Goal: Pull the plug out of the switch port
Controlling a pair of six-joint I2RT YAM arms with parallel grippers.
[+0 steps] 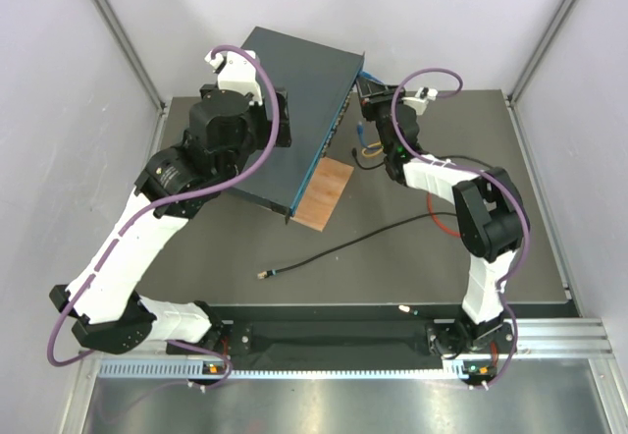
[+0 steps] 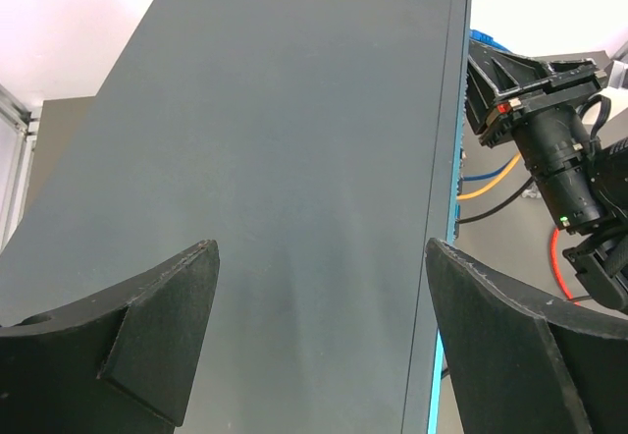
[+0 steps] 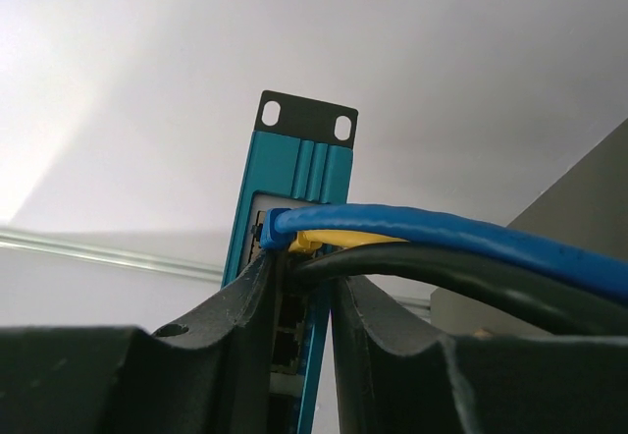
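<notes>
1. The switch (image 1: pixel 299 100) lies slantwise on the table (image 1: pixel 392 277), port face towards the right arm.
2. The right tool (image 3: pixel 304 282) is at that face, jaws narrow about the black lead (image 3: pixel 422 275); gripped or not, I cannot tell.
3. The left tool (image 2: pixel 321 252) hangs wide over the switch's top.
4. The plug wants pulling straight out, rightwards.

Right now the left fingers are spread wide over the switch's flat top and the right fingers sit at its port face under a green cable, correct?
One slip: the cable is blue, not green. The right wrist view shows the blue cable leaving the switch just above the right fingers. The left fingers are indeed spread over its flat top.
</notes>
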